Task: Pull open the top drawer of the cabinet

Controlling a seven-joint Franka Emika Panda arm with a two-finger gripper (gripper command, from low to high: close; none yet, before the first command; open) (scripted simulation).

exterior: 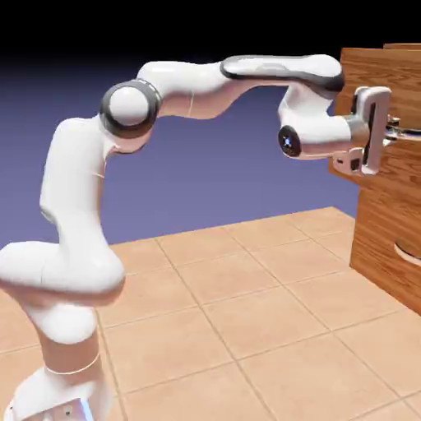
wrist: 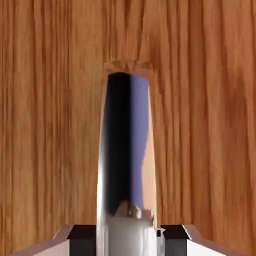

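Note:
The cabinet (exterior: 386, 238) of warm brown wood grain stands at the exterior view's right edge. Its top drawer (exterior: 362, 74) juts a little further left than the front below it. My gripper (exterior: 400, 130) reaches level into that drawer's front and is shut on the small handle. In the hand view the shiny metal handle (wrist: 125, 150) runs up between my grey fingertips (wrist: 82, 240), large and close. My gripper (wrist: 128, 241) grips it, and the drawer's wood panel (wrist: 50, 100) fills everything behind.
Below the top drawer, the lower drawer shows a curved pale handle (exterior: 407, 251). The tiled floor (exterior: 247, 312) stretches between the robot's base (exterior: 66, 386) and the cabinet. My arm arches high over it.

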